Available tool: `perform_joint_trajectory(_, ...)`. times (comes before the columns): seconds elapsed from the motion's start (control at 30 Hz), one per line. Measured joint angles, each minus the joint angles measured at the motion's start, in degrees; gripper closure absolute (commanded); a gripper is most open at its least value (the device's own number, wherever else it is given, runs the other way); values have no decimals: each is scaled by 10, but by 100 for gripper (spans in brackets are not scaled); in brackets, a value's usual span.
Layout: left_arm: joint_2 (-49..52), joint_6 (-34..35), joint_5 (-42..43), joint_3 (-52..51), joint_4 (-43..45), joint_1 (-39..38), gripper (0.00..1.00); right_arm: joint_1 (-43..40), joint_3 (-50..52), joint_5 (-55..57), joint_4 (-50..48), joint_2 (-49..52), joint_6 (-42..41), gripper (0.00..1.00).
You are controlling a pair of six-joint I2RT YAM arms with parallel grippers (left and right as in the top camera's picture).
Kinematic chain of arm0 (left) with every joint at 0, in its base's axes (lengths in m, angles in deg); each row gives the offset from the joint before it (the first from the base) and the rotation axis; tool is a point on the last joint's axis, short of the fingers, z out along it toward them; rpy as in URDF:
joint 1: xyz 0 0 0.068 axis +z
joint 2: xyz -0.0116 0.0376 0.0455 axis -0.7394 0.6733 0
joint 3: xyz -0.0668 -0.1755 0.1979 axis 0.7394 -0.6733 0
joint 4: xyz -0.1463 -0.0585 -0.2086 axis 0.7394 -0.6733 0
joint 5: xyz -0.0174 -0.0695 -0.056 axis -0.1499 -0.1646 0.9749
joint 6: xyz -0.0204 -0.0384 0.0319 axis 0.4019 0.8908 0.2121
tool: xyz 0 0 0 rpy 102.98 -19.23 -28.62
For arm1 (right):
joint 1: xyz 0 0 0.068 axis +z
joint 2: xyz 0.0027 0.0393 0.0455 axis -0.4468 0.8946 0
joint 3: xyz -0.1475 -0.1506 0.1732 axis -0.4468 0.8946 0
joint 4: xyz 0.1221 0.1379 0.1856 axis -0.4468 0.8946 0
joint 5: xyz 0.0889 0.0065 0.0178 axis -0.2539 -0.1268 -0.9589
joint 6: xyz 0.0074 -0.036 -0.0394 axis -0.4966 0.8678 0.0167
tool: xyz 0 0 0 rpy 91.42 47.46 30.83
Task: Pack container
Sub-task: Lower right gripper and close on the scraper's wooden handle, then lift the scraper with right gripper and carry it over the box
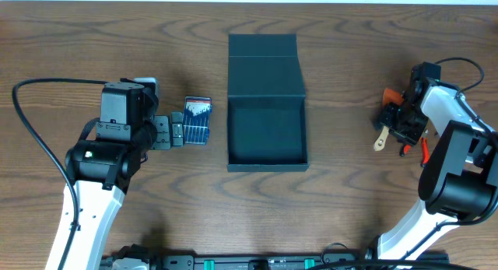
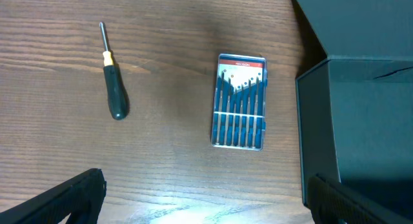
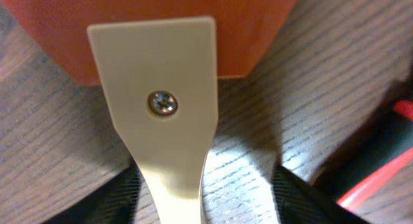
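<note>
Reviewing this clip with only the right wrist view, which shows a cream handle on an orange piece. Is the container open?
Observer: Yes. Overhead, the container lies open, lid flap folded back, nothing visible inside.
Operator: Where is the left gripper?
Observer: The left gripper is open and empty, just left of a small blue bit case beside the container.
Operator: Any other tools there?
Observer: The left wrist view shows a black-handled screwdriver lying apart from that case.
</note>
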Motion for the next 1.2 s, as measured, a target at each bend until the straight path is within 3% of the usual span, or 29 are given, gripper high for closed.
perform_joint_trajectory(0.3, 0, 0, 0, 0, 0, 0, 1, 0, 18, 1, -13, -12, -1, 66)
perform_joint_trajectory(0.63, 0, 0, 0, 0, 0, 0, 2, 0, 19, 2, -12, -12, -1, 83)
perform_joint_trajectory(0.77, 0, 0, 0, 0, 0, 0, 1, 0, 19, 3, -12, -12, -1, 99)
perform_joint_trajectory(1.2, 0, 0, 0, 0, 0, 0, 1, 1, 20, 3, -12, -13, -1, 99)
